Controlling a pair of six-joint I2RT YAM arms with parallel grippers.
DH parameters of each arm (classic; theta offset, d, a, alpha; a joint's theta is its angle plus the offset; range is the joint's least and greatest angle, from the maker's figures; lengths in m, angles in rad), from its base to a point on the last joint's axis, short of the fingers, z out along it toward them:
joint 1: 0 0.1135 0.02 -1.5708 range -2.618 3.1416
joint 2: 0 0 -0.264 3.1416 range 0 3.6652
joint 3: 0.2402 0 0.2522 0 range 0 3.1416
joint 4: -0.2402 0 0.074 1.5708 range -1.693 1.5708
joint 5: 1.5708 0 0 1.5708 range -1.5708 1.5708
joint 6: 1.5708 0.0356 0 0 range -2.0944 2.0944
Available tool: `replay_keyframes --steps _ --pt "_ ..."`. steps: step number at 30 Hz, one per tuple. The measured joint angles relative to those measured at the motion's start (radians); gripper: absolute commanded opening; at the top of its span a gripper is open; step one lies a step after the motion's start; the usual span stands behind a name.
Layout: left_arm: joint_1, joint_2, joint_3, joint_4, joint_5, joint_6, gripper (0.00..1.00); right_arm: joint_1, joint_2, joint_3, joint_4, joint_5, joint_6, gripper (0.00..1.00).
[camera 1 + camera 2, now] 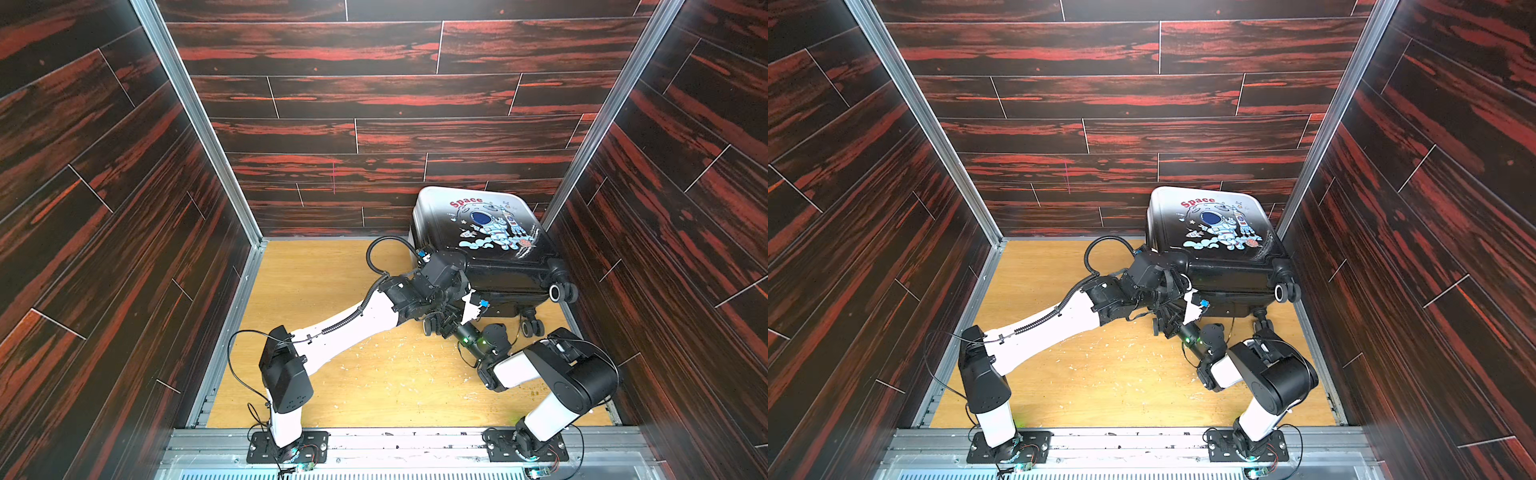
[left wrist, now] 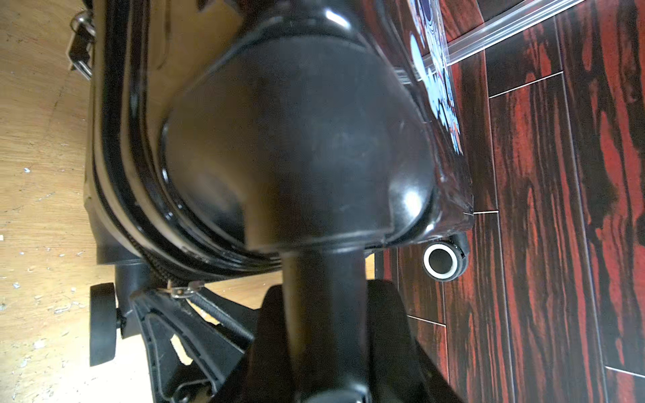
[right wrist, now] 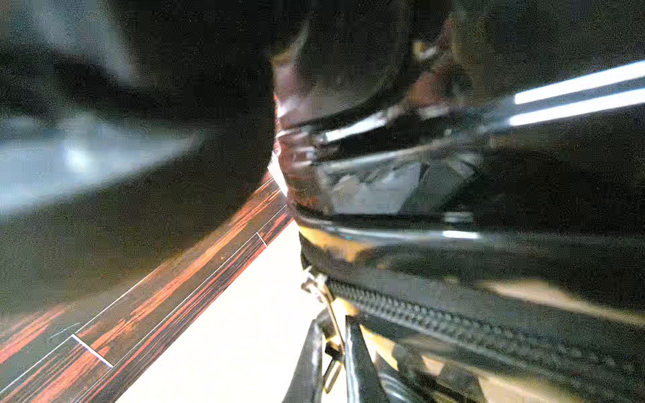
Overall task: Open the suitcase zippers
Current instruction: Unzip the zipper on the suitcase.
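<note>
so far: no opening shows. the shells of the suitcase (image 1: pixel 478 232) sit together in both top views, with no gap between them on show.
suitcase position: far right corner of the wooden counter (image 1: pixel 324 340), tilted, printed face up and toward the back wall, wheels toward the robot.
zipper track (image 3: pixel 471 335): teeth look meshed along the stretch beside the slider in the right wrist view. the rest of the seam is hidden or blurred.
pull tab (image 3: pixel 330 314): hangs from the slider at the lower near corner of the case, close above the counter.
right tool (image 3: pixel 333 356): drawn nearly closed with the pull tab between its fingers. reads as a pinch on the tab, though blur leaves contact on both sides unproven.
left tool (image 1: pixel 456 293): at the upper near corner of the case, by the wheel housing (image 2: pixel 296 139). its fingers are not clear in any view, so cannot tell how wide it stands or whether it has hold of the wheel stem. judged role: bracing the case.
done: reach to the tab; grip apparently made.
left: the whole run of the slider round the seam. a metal fitting (image 2: pixel 81 52) further along may be another pull, too small to be sure.
progress estimate: early, first pull not yet begun.
</note>
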Motion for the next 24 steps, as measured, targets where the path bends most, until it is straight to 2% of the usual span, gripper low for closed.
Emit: replay_keyframes --steps 5,13,24 --pt "-0.002 -0.034 -0.064 0.029 -0.014 0.014 0.00 0.001 -0.117 -0.010 -0.181 0.005 -0.017 0.00" --pt "0.003 -0.151 -0.247 0.061 -0.031 0.045 0.00 0.013 -0.389 -0.020 -0.603 0.021 -0.067 0.00" --pt "0.047 -0.297 -0.429 0.040 -0.068 0.094 0.00 0.015 -0.572 0.029 -1.043 0.213 -0.142 0.00"
